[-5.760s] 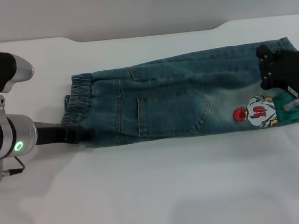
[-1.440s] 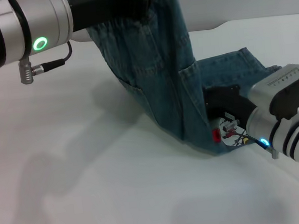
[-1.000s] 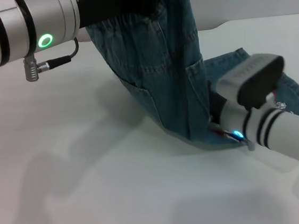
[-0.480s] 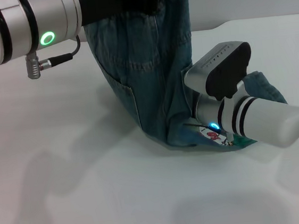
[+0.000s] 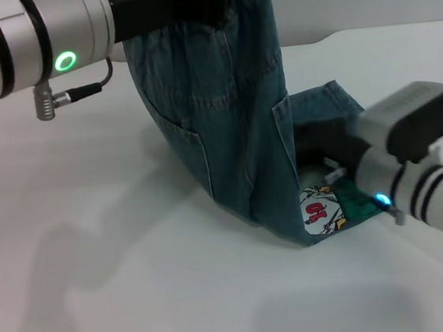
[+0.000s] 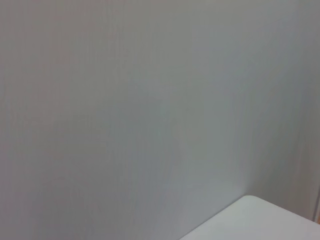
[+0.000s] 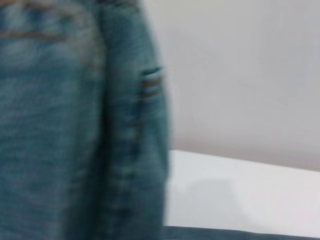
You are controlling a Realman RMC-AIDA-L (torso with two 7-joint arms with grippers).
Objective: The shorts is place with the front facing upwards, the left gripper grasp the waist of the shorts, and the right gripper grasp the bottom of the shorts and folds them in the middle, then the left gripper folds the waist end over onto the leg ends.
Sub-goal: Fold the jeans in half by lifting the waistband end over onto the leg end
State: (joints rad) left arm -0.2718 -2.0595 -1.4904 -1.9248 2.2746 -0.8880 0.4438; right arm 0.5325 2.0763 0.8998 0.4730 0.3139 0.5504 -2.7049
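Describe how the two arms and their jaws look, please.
The left arm is a silver cylinder with black bands, a green ring light and a thin black cable with a metal plug; the left gripper is black. The right arm is silver-white with black bands, a small blue light and a grey-and-black block on top; the right gripper is black and blocky.

My white table [image 5: 139, 286] carries only the lower end of the shorts [image 5: 320, 203], resting toward its right side.
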